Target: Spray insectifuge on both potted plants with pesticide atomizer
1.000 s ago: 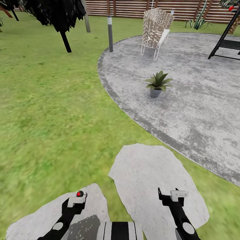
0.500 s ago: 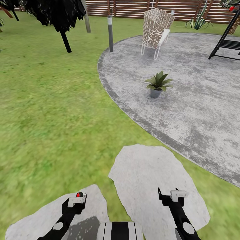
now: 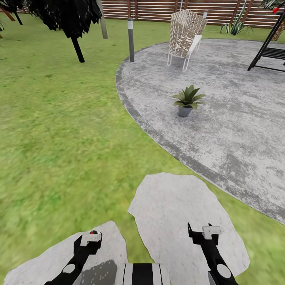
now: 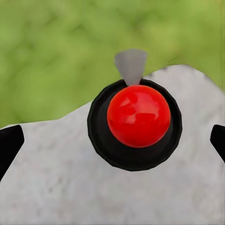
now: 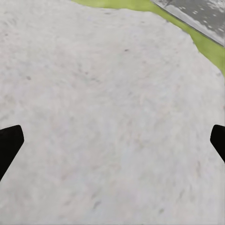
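The pesticide atomizer (image 4: 138, 123) stands on a pale stepping stone (image 3: 43, 259), seen end-on in the left wrist view: a round black body, a red top and a grey nozzle. My left gripper (image 3: 91, 238) hangs open right above it, and its dark fingertips (image 4: 9, 145) are wide of the bottle on both sides. In the head view only a sliver of the red top (image 3: 94, 232) peeks over that gripper. My right gripper (image 3: 204, 231) is open over the bigger stepping stone (image 3: 178, 209). One potted plant (image 3: 187, 99) sits on the grey patio (image 3: 237, 130); the other is out of view.
A wicker chair (image 3: 185, 33) stands at the patio's far side, with a grey post (image 3: 130, 39) on its rim. A black slatted frame (image 3: 271, 47) is at the far right. A dark tree (image 3: 67, 18) rises on the lawn at the left, before the brown fence (image 3: 154, 8).
The whole head view has crept forward a little. The stones and the red top have slid down, so the top is now mostly hidden behind my left gripper. Both arms keep their pose.
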{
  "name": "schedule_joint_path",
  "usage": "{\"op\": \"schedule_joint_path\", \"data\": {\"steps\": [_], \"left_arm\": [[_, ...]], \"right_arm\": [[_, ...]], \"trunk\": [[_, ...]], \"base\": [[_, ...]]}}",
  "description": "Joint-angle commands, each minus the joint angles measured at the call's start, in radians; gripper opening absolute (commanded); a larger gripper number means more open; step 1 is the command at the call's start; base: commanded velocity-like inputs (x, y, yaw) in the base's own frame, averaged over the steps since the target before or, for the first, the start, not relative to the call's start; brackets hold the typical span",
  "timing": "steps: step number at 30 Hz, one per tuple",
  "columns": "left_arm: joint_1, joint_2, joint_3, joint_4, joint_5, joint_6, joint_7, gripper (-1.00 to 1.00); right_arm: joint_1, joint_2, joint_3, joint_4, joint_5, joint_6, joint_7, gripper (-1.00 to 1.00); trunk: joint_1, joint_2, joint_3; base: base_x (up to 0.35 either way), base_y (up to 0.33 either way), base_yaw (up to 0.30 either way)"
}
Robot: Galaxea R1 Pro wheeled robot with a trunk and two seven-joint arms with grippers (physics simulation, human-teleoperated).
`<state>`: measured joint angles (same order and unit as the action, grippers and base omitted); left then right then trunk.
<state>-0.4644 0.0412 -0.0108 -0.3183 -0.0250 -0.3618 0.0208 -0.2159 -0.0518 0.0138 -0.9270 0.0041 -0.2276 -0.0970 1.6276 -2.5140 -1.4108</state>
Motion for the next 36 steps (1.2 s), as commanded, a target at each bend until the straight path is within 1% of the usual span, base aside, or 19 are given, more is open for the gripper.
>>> {"op": "schedule_joint_path", "data": {"steps": [1, 25, 36], "left_arm": [[0.0, 0.0, -0.001, 0.001, -0.003, -0.003, 0.002, 1.0], [0.0, 0.0, -0.001, -0.001, -0.003, -0.005, 0.002, 1.0], [0.0, 0.0, -0.001, 0.0, -0.003, -0.005, 0.002, 1.0]], "right_arm": [[0.0, 0.0, 0.002, 0.0, 0.0, -0.003, -0.004, 1.0], [0.0, 0.0, 0.002, 0.0, 0.0, -0.003, -0.004, 1.0], [0.0, 0.0, 0.002, 0.0, 0.0, -0.003, -0.004, 1.0]], "trunk": [[0.0, 0.0, -0.001], [0.0, 0.0, -0.001], [0.0, 0.0, -0.001]], "base": [[0.002, -0.001, 0.0], [0.003, 0.0, 0.0], [-0.054, -0.042, 0.0]]}}
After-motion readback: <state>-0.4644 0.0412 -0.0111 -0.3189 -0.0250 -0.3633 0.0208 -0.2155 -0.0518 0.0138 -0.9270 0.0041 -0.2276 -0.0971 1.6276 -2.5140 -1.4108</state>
